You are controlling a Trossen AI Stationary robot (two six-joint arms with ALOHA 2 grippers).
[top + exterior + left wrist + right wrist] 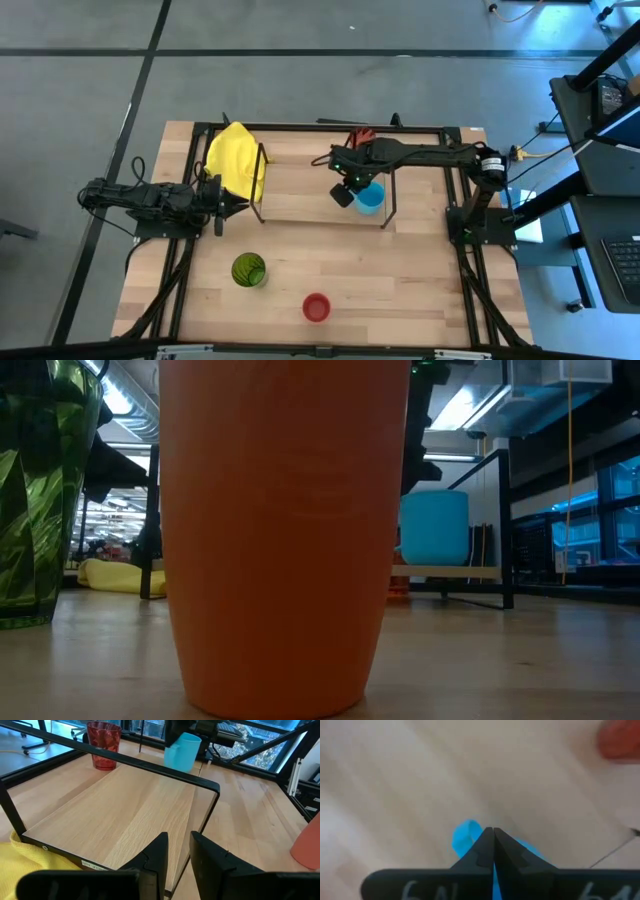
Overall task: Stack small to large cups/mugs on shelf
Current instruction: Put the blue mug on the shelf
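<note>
Seen from above, a wooden table (400, 270) carries a narrower wooden shelf (300, 185) with black wire frames at both ends, lying across the far half. The right gripper (352, 190) reaches in over the shelf's right part, and its fingers are pinched together on nothing, just above a light blue mug (369, 197), which sits at the shelf's near edge, just inside the right-hand wire frame. At about eleven o'clock from the mug, at the shelf's far edge, stands a red see-through tumbler (103, 745), partly hidden under the right arm in the overhead view. A yellow cloth (237, 160) is heaped on the table beside the shelf's left end. The left gripper (232, 203) waits just outside the left wire frame, level with the shelf's near edge, its fingers parted a little and holding nothing. On the open table in front of the shelf, a green tumbler (248, 270) stands at about seven o'clock from the mug, and a short red cup (316, 307) at about six o'clock, close to the table's near edge. The middle of the shelf, between cloth and mug, is bare board.
</note>
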